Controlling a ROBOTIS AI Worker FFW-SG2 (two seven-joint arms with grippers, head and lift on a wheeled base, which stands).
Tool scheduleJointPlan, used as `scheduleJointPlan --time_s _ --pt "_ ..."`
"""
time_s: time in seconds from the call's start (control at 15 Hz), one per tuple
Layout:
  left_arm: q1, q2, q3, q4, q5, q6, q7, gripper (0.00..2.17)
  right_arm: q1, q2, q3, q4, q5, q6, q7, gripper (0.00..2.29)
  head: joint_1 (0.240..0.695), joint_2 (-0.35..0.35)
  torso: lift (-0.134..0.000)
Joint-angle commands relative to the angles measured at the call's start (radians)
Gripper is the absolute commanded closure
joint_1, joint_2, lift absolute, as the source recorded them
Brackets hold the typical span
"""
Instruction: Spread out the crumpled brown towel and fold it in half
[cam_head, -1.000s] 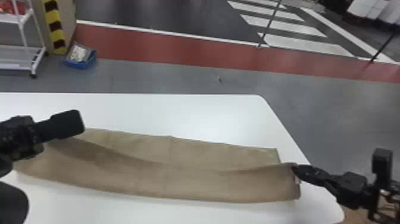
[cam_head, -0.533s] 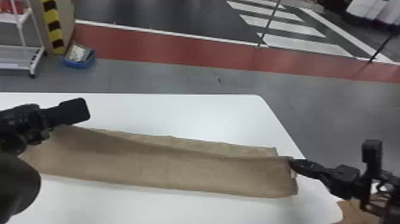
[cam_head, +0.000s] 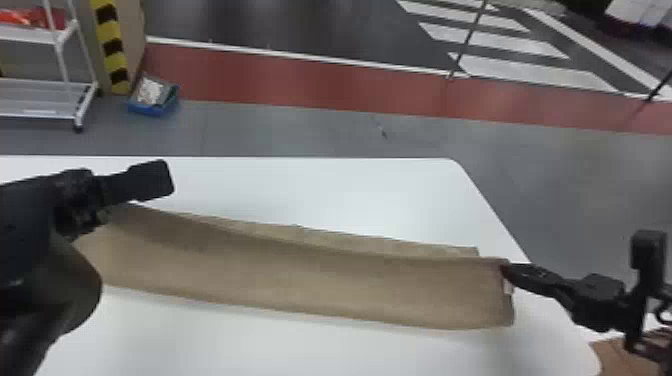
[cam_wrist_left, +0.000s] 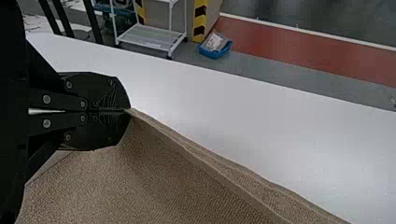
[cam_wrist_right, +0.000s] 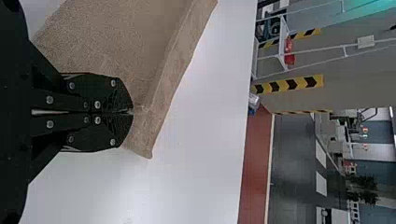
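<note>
The brown towel (cam_head: 300, 275) stretches as a long strip across the white table, its upper layer lying over a lower one that peeks out along the far side. At its left end is my left gripper (cam_head: 150, 187); in the left wrist view my left gripper (cam_wrist_left: 128, 110) is shut on a corner of the towel (cam_wrist_left: 154, 182). At the right end my right gripper (cam_head: 505, 267) holds the other corner, and in the right wrist view my right gripper (cam_wrist_right: 130, 112) is shut on the towel (cam_wrist_right: 121, 51) near its edge. The left arm hides the towel's left end.
The white table (cam_head: 350, 190) has its rounded far right corner beyond the towel. A blue bin (cam_head: 152, 97) and a white wheeled rack (cam_head: 45, 100) stand on the floor past the far edge. Something brown (cam_head: 615, 357) lies beside the table's near right corner.
Both grippers have moved away toward the table's far side, the left one also slightly right. The towel's upper layer has come with them and covers more of the lower layer.
</note>
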Motion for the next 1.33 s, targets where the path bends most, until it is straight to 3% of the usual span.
scheduleJointPlan --time_s 0.0,0.8,1.27 --pt "0.000 0.001 0.005 -0.006 -0.001 0.001 -0.008 1.18 0.000 -0.003 -0.018 -0.015 -0.013 0.020 0.003 2.27 0.695 -0.289 -0.124" --pt "-0.016 0.001 0.005 -0.004 -0.029 0.022 -0.011 1.18 -0.123 -0.021 0.022 -0.021 0.027 0.165 0.000 2.27 0.695 -0.278 -0.124" --pt "-0.036 -0.001 0.011 0.059 -0.029 0.019 0.010 1.18 -0.180 -0.030 0.108 0.025 0.129 0.158 -0.024 2.27 0.695 -0.254 -0.124"
